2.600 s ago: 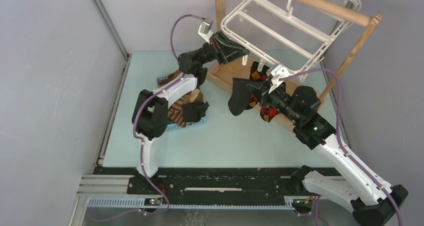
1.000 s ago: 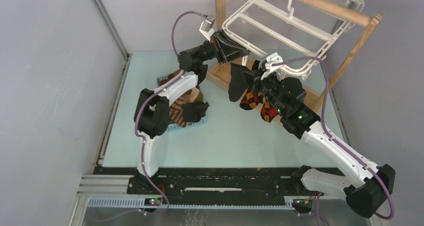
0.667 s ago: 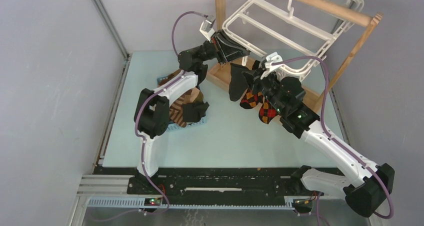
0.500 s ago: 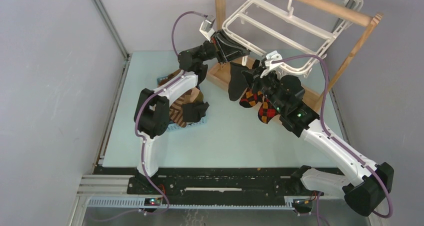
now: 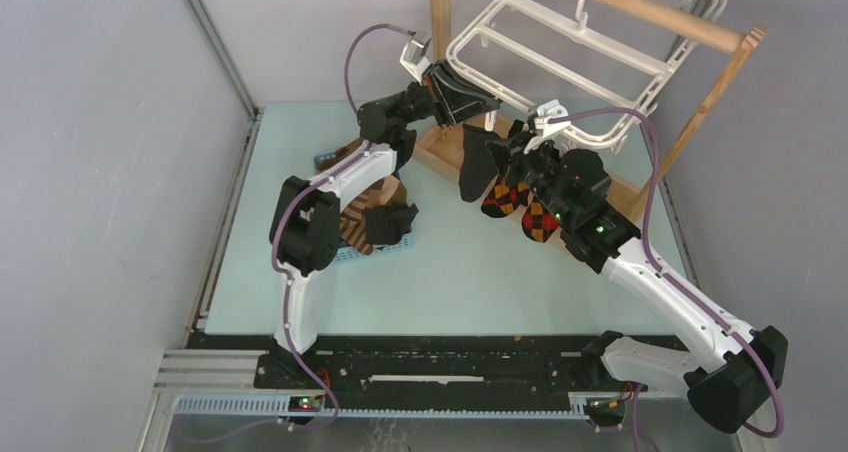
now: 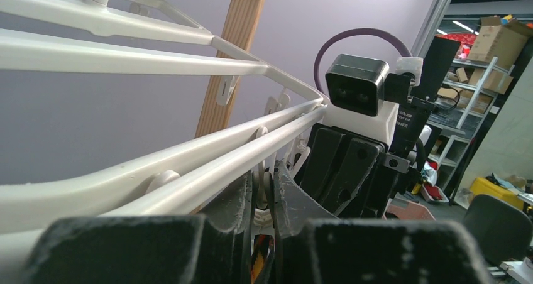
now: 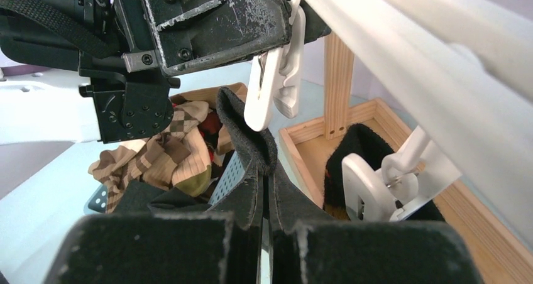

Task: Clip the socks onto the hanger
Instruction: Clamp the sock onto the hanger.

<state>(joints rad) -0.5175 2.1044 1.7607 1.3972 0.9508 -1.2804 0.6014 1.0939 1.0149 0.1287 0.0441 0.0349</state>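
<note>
The white hanger [image 5: 560, 52] hangs tilted from the wooden rail. My left gripper [image 5: 478, 100] is shut on one of its small white clips [image 7: 273, 89], pinching the clip's top between the fingers [image 6: 242, 202]. My right gripper [image 7: 267, 164] is shut on the edge of a plain black sock [image 7: 245, 127], which hangs down below it [image 5: 475, 172]. The sock's raised edge stands just under the clip's lower tips. Two argyle socks [image 5: 540, 220] hang beside my right wrist. A neighbouring clip [image 7: 371, 183] has dark sock fabric behind it.
A small blue basket [image 5: 345, 252] with brown striped socks [image 7: 163, 158] and dark ones sits at the left. The tan wooden stand's base [image 7: 314, 133] lies under the hanger and its rail [image 5: 650, 12] crosses the top right. Grey walls close in both sides.
My right gripper has carried the black sock level toward the clip in the left gripper; over the last second it has only shifted slightly. The left arm has stayed put.
</note>
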